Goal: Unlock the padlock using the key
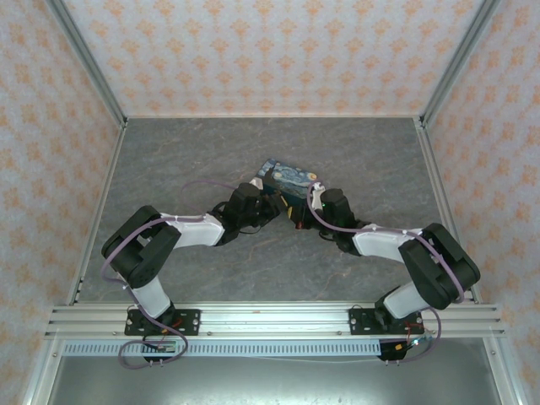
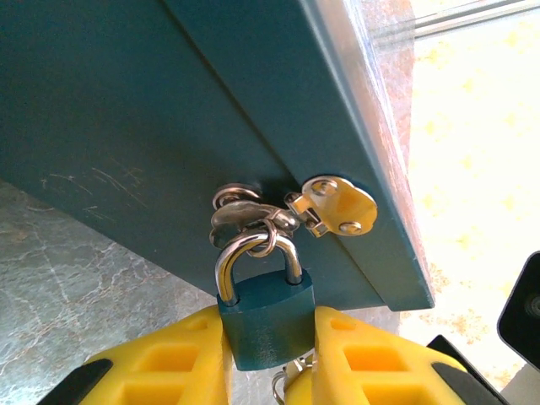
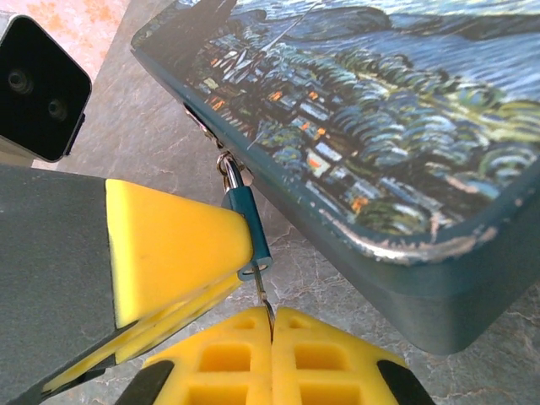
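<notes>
Against the front wall of the blue rectangular tin box painted with a swirling night sky [image 3: 396,126], your left gripper [image 2: 268,342] has its yellow fingers [image 2: 169,363] closed snugly on the two flat sides of the small teal-blue metal padlock [image 2: 266,308]. That padlock hangs by its silver shackle [image 2: 226,266] from the steel hasp [image 2: 253,221] on the box's front, with the grey marbled tabletop [image 2: 51,278] beneath. Judge it light, hard and smooth. It would likely swivel on the hasp if released, so hold the body and leave the shackle free. Just out from the box's front, your right gripper [image 3: 272,325] is pinched fully together on the thin silver key [image 3: 263,295], whose blade meets the padlock's underside. So slim a blade may bend or slip, so turn it gently.
</notes>
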